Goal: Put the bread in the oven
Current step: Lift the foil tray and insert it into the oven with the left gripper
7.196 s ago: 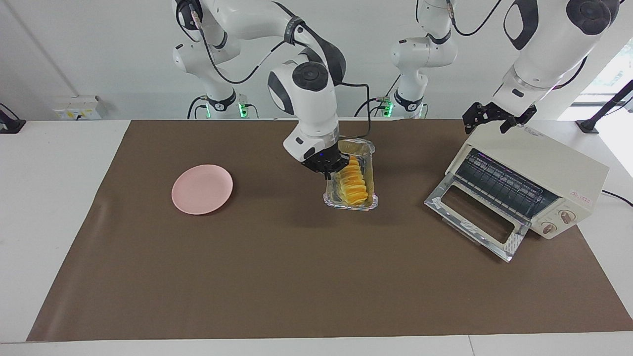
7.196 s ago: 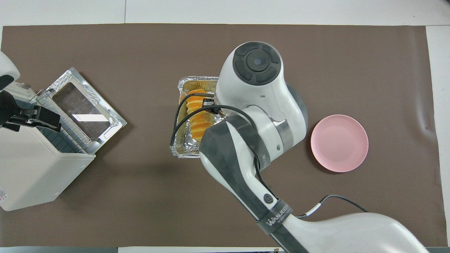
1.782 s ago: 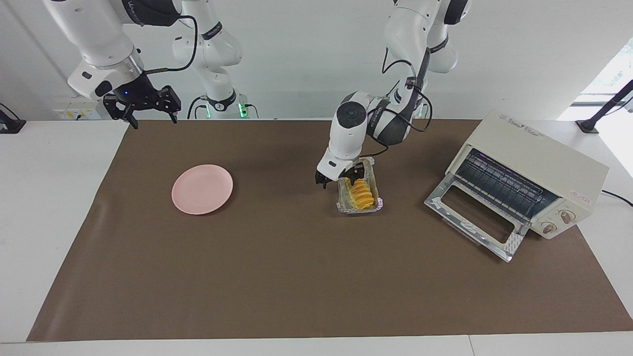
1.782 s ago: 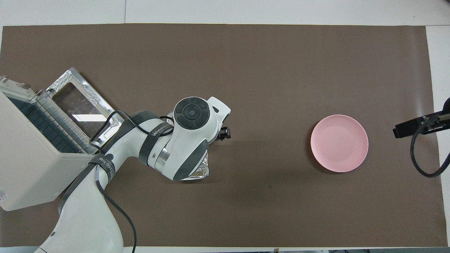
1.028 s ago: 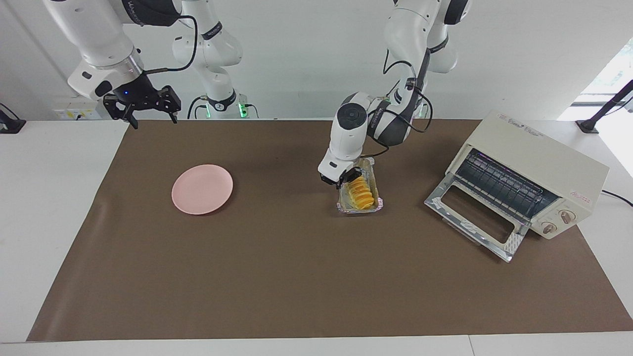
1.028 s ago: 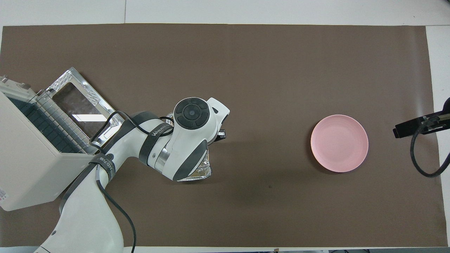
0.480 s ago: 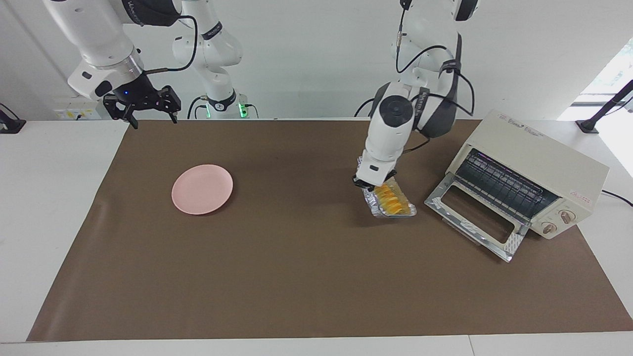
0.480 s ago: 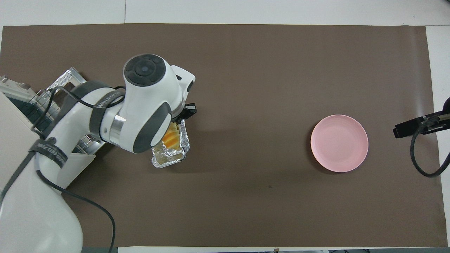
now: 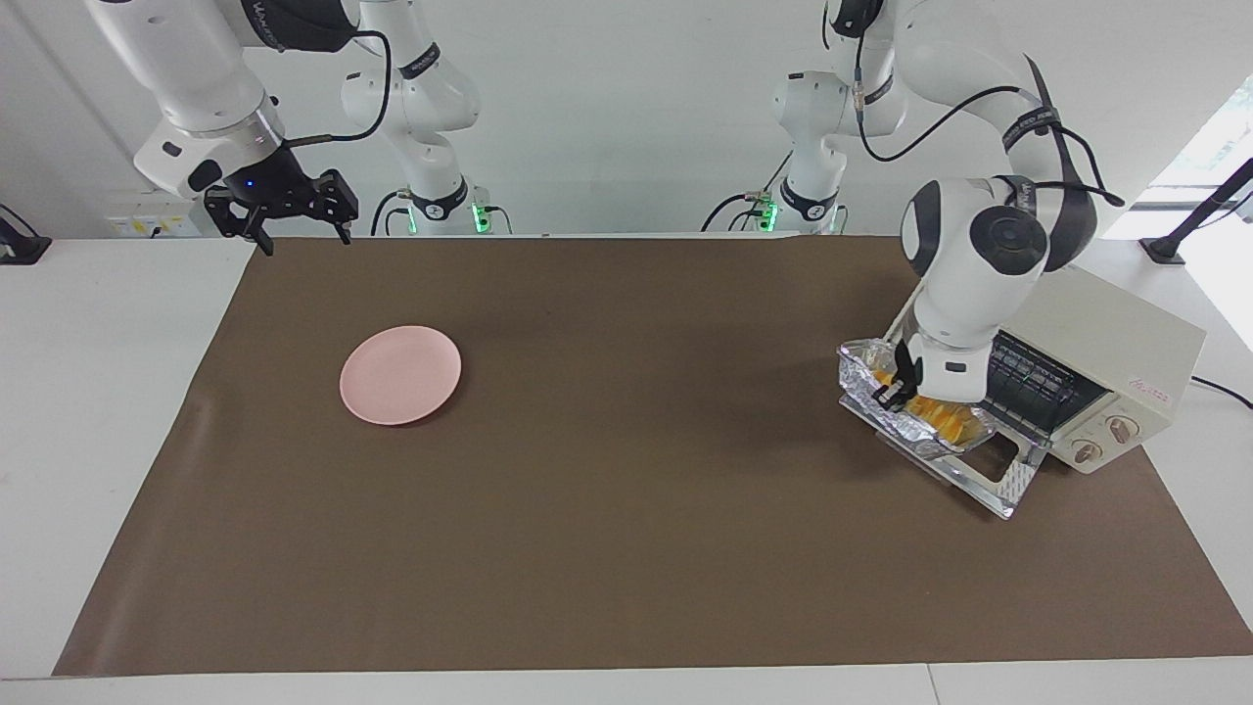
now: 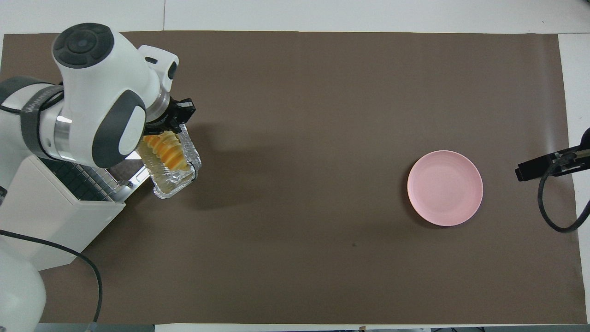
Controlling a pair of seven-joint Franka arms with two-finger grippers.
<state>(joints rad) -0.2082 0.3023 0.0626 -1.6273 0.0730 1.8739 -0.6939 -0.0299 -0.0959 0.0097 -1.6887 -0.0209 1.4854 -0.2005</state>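
A: Where to find the bread right now?

B: Lying in the foil tray, up in the air over the dropped door of the oven, just in front of the wire rack. Not inside yet.

A: Held how?

B: By the tray's rim only, in the left gripper, clamped tight on the thin foil. Nothing gripping the loaf itself. Over at the right arm's end of the worktop, well away from the pink plate, the right gripper, spread wide, empty, waiting.

A: Likely trouble?

B: Probably a sagging tray: soft foil, pinched at one edge, loaded with a loaf. Enough to bend or tip, and then to slide the bread out onto the door or the worktop. Also a fair chance of catching the tray's lower edge on the door or the rack lip while going in, given the low carry. Hard to judge the clearance from here.

A: And the loaf's heading?

B: Long axis lying along the tray's length, ridges crosswise to it. Running roughly alongside the oven's mouth, so broadside to the opening, not end-first. Seemingly tilted a little with the tray. Impossible to tell one end from the other.
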